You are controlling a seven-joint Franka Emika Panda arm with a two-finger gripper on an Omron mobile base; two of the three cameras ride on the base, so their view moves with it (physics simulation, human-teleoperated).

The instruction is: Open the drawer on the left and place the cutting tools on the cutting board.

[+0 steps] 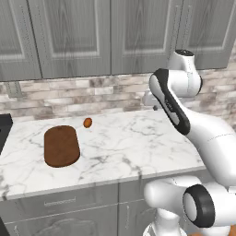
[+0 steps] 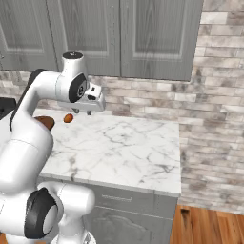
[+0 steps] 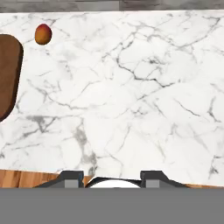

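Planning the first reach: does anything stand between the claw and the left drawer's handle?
Yes. The claw hangs above the marble counter, while the drawer sits shut under the counter's front edge, left of the arm. The counter's lip lies between them; the claw must come out and down around it.

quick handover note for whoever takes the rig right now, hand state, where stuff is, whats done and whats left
Hand: raised above the marble counter, holding nothing; its fingers stand apart.
Cutting board: flat on the counter's left part, nothing on it. A small orange-brown oval object lies just beyond its far right corner.
Drawer: under the counter on the left, closed, with the handle untouched.
Cutting tools: presumably inside the drawer.
Done: nothing yet.
Left: open the drawer, then move the tools onto the board.
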